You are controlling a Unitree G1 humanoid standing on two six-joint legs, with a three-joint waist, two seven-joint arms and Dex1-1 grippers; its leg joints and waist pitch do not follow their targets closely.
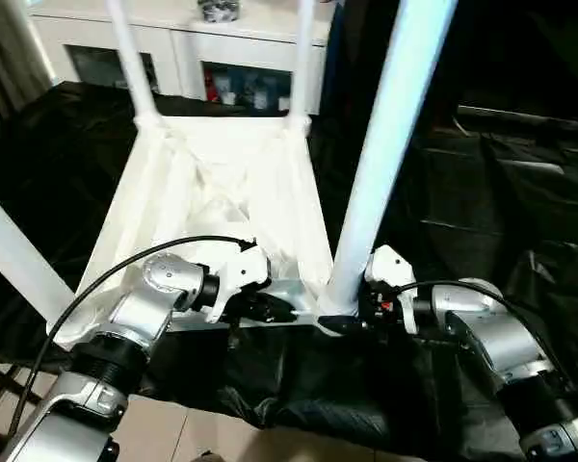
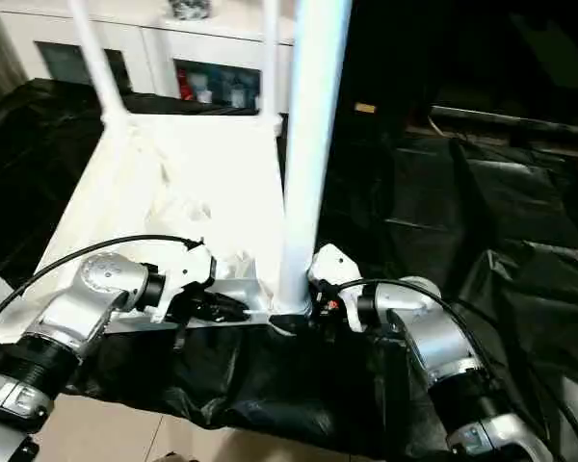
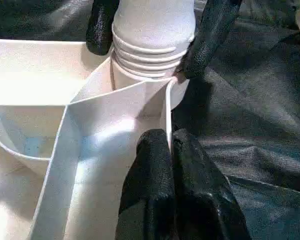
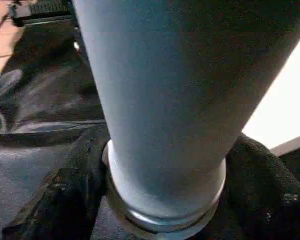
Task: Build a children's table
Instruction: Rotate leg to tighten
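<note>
On black sheeting, upturned white table (image 1: 222, 183), right tool (image 1: 352, 313) clamping leg (image 1: 380, 154), left tool (image 3: 171, 185) pinching rim.

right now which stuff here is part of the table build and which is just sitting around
Part of the job:
- upturned table top
- near-right leg, with the right gripper shut on its base
- far legs
- near-left leg
- left gripper, pinching the top's near rim

Just around:
- white cabinet with glass doors
- black sheeting under the work
</note>
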